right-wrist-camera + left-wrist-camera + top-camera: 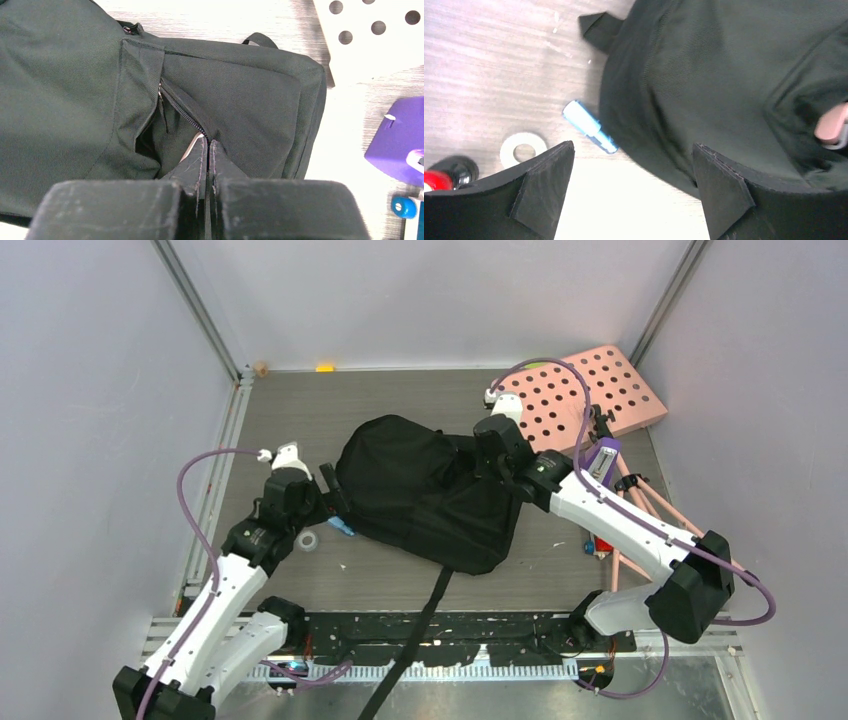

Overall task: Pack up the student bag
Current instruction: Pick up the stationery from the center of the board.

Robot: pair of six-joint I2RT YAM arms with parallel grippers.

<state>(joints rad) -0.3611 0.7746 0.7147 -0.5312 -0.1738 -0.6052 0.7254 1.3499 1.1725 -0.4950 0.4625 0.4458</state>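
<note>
Left-centre of the top view, left gripper (328,488) hovers by the student bag's left edge, jaws wide apart w/ nothing btwn them. Its wrist view shows a white ring (523,146) at lower left on the table (484,65), then a blue pen (589,126) lying slanted, one end right against the bag's edge. Student bag (425,490) lies flat mid-frame, the biggest thing on the table, one strap (420,630) trailing to the bottom edge. Upper right of the bag, right gripper (206,145) has its fingers pressed together at the zip (182,107), where a gap shows dark inside; can't tell if fabric or a zip pull is pinched btwn them. Further right, a purple object (397,140), and at upper right of the top view the pink board (590,390). Step in hand, prob.: getting the bag mouth open while the left arm is free to fetch an item. Next move likely calls for the left jaws to drop square across the pen, clear of the bag cloth, then carry it to the gap, which looks narrow and may need widening first.
</note>
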